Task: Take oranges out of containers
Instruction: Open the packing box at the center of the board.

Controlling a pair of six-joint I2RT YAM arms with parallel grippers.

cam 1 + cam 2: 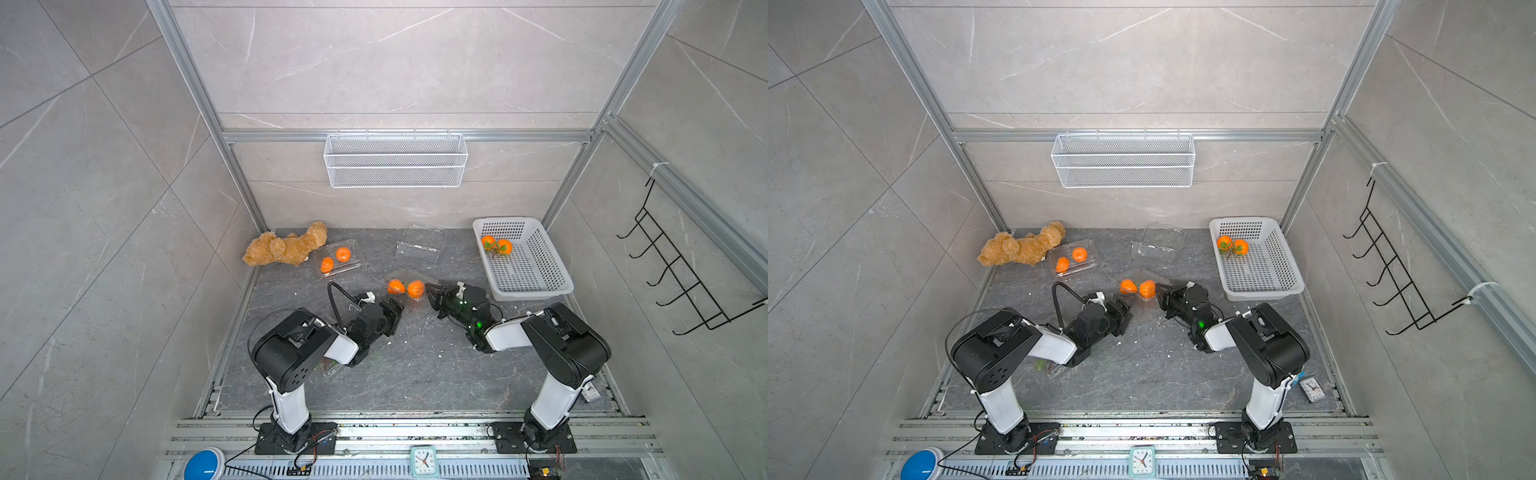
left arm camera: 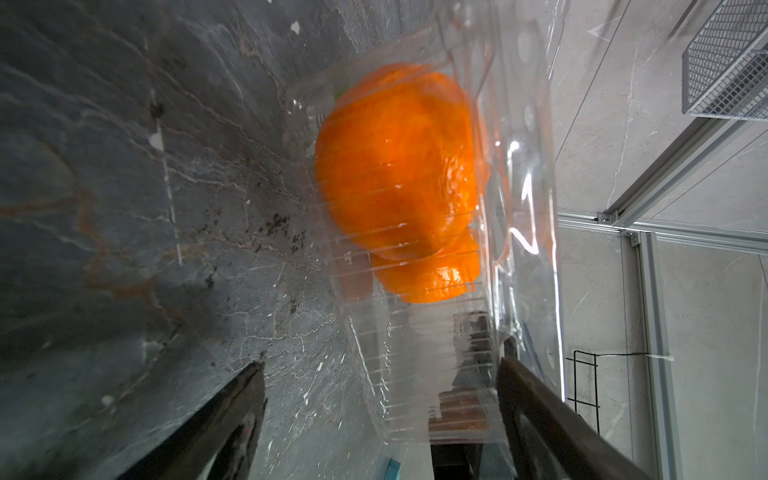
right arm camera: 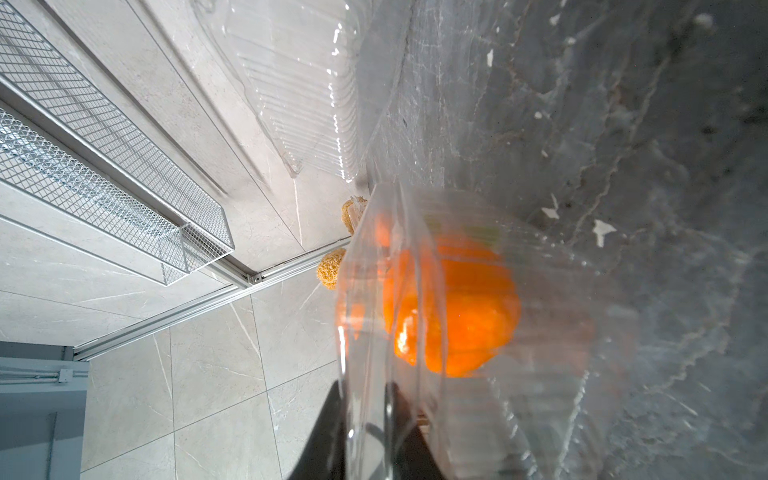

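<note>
A clear container holding two oranges lies mid-table, seen in both top views. My right gripper is shut on a thin clear flap at its right end. My left gripper stands open at its near left end; one finger is next to the plastic and the other is apart from it. A shut container with two oranges sits beside the bear. An empty container lies open at the back. Two leafy oranges rest in the white basket.
A tan teddy bear lies at the back left. A wire-mesh basket hangs on the back wall. Another clear container is partly hidden under my left arm. A small clock lies by the right arm's base.
</note>
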